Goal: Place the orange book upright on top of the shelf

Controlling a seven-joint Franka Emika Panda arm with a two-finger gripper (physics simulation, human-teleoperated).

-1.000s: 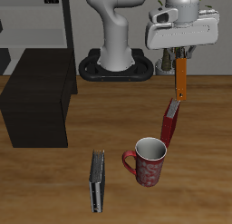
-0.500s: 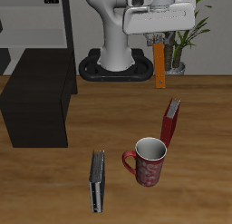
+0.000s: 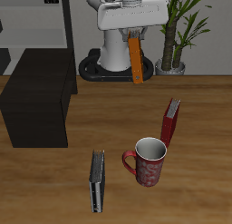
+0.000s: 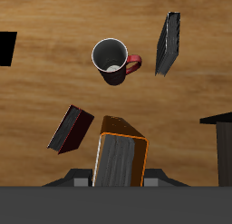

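My gripper (image 3: 134, 34) is shut on the top end of the orange book (image 3: 137, 61), which hangs upright high above the table, in front of the robot's base. In the wrist view the book (image 4: 120, 161) shows end-on between my fingers. The black shelf (image 3: 38, 98) stands on the table well to the side of the book, its flat top bare; part of it shows in the wrist view (image 4: 223, 148).
A dark red book (image 3: 170, 121) stands near a red patterned mug (image 3: 148, 161). A black-and-grey book (image 3: 97, 180) stands near the table's front edge. A tall grey rack (image 3: 41, 24) stands behind the shelf. A potted plant (image 3: 177, 33) stands at the back.
My gripper has carried the orange book upward and sideways toward the shelf, away from the dark red book and the plant. Nothing else moved.
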